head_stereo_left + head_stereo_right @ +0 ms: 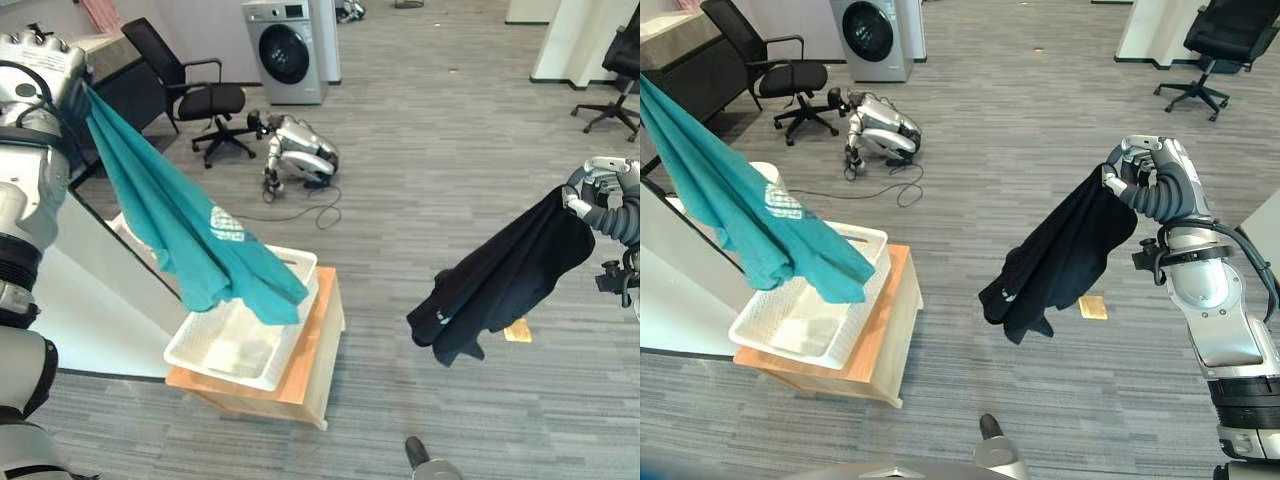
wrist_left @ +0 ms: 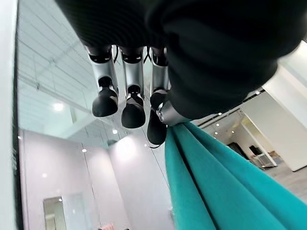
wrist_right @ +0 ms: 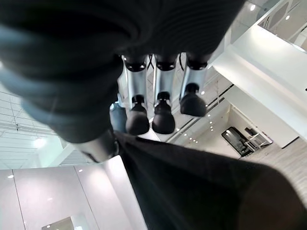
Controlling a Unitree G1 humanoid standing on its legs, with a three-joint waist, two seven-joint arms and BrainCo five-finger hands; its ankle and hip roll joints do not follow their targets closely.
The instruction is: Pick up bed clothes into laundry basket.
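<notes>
Teal shirt [image 1: 190, 235] hangs pinched in our left robot hand [image 2: 144, 103], its hem draped over the rim of the white laundry basket [image 1: 215, 360] on the low wooden stand [image 1: 315, 350]. Our right robot hand [image 1: 1145, 175] grips a black garment [image 1: 1060, 255] well apart from the basket, above bare floor. If we let go there, it lands on the floor. An office chair [image 1: 195, 95], a washing machine [image 1: 290, 50] and a robot dog [image 1: 300, 150] stand farther off.
</notes>
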